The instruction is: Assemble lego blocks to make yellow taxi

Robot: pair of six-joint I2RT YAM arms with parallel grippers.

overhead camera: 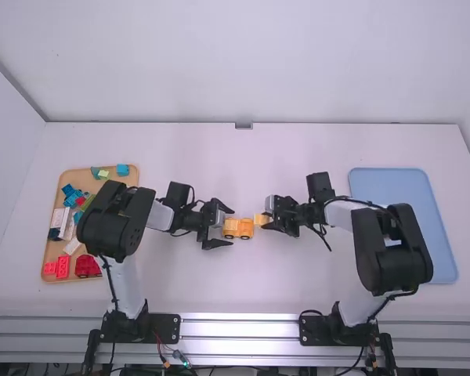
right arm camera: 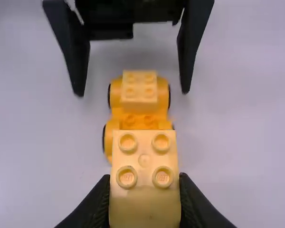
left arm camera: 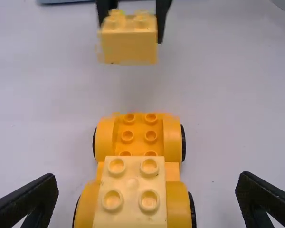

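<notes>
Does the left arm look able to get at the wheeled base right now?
Probably yes. The left hand is open, its fingers on either side of the wheeled base with nothing between them and its sides. The right hand holds a loose block near the other end.

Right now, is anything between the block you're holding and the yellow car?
Nothing visible stands between the yellow block in the right gripper and the car; the open left gripper is at its far end.
</notes>
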